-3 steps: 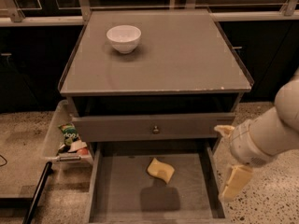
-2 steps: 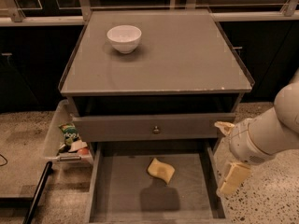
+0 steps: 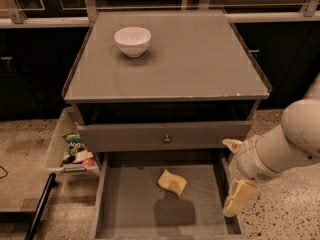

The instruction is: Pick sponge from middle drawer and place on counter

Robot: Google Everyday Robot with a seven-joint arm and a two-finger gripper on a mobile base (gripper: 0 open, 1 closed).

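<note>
The pale-yellow sponge (image 3: 172,182) lies flat on the floor of the open drawer (image 3: 130,209), a little right of its middle. My gripper (image 3: 235,174) hangs over the drawer's right side wall, to the right of the sponge and apart from it. Its cream-yellow fingers (image 3: 239,198) are spread wide, with nothing between them. The counter (image 3: 200,59) is the grey cabinet top above the drawer.
A white bowl (image 3: 132,40) stands on the counter's back left. A closed drawer front with a small round knob (image 3: 166,139) sits just above the open drawer. A clear plastic bin of snack packets (image 3: 70,149) stands on the floor at the left. A dark pole (image 3: 40,209) lies at the lower left.
My gripper has shifted slightly to the left, toward the drawer's right wall. The sponge has not moved.
</note>
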